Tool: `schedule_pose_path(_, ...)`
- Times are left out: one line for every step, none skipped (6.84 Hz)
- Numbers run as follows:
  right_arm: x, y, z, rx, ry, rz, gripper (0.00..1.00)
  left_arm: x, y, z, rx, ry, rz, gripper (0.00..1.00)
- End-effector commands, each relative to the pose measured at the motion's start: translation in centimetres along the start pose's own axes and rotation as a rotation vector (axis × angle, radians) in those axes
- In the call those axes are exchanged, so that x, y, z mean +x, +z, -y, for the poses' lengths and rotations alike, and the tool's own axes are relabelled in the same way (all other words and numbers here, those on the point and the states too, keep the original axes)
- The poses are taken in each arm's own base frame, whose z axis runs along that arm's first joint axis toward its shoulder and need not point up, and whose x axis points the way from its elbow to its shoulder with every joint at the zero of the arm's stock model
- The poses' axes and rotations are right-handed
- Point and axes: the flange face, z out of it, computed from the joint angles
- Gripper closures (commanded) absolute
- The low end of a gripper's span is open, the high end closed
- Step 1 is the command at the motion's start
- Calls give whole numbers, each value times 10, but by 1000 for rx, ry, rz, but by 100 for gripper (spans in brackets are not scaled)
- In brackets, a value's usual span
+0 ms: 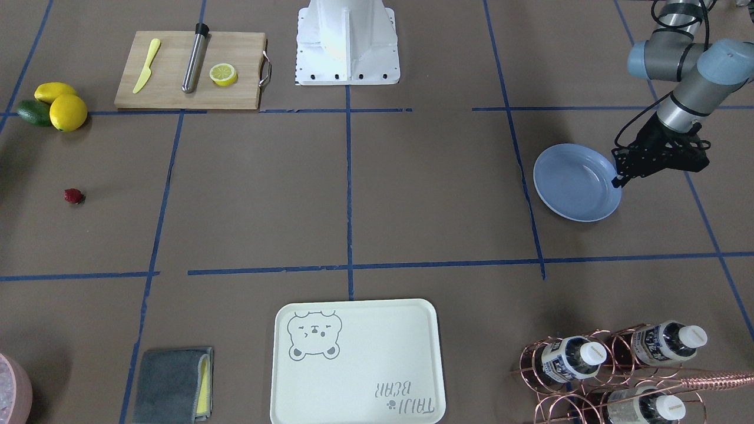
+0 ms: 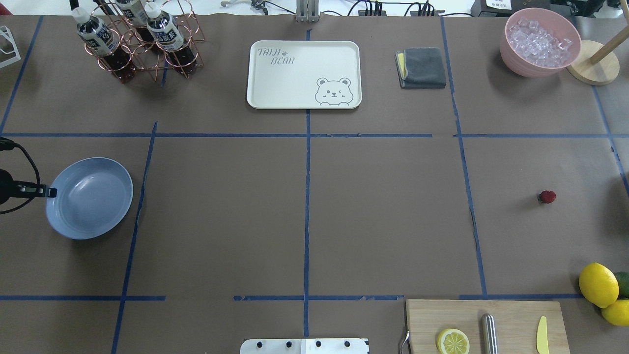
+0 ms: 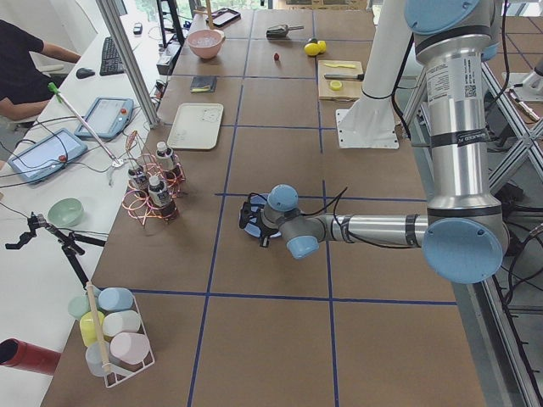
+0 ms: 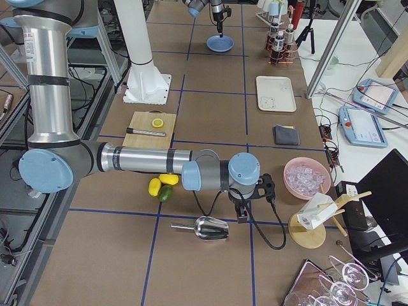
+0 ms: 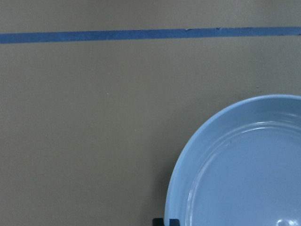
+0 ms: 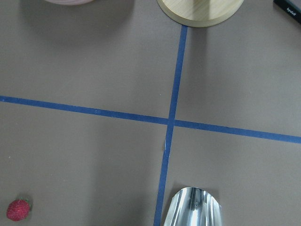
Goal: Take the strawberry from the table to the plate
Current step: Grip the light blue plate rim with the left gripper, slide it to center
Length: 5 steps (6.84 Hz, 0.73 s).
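Note:
The strawberry point(image 2: 546, 197), small and dark red, lies alone on the brown table point(image 2: 383, 216) at the right; it also shows in the front view point(image 1: 73, 196) and low left in the right wrist view point(image 6: 19, 210). The light-blue plate point(image 2: 91, 196) rests far off at the left and holds nothing. My left gripper point(image 2: 51, 191) is at the plate's outer rim, and its dark fingertips point(image 5: 165, 221) look pinched on that rim. My right gripper point(image 4: 245, 209) hangs above the table near the strawberry; it shows only in the right side view, and it is open.
A metal scoop point(image 6: 193, 207) lies near the right gripper. A pink ice bowl point(image 2: 540, 42) and wooden stand point(image 2: 594, 69) sit at the far right. Lemons point(image 2: 598, 284), a cutting board point(image 2: 484, 324), a bear tray point(image 2: 304, 73), a cloth point(image 2: 421, 68) and a bottle rack point(image 2: 137, 44) ring the table.

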Motion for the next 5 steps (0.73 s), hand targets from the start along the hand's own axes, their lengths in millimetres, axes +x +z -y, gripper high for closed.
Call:
schedule_pose_path(0,0,0,0,2,4,0,1,-32,17,-56,-49,-71,100)
schedule_pose_path(-4,-2,2,4,4,6,0,27,-45,63,-46,-88,-64,100)
schedule_pose_path(-25,-9,16,19,-36,-7,0,64,-52,93,-42,-108,-55,100)
schedule_pose_path(-37,-3,21,8,-61,-6,0,100,-56,120,-26,-210,-84,100)
schedule_pose_path(-46,6,23,-8,-74,2,0,140,-59,143,-12,-300,-130,100)
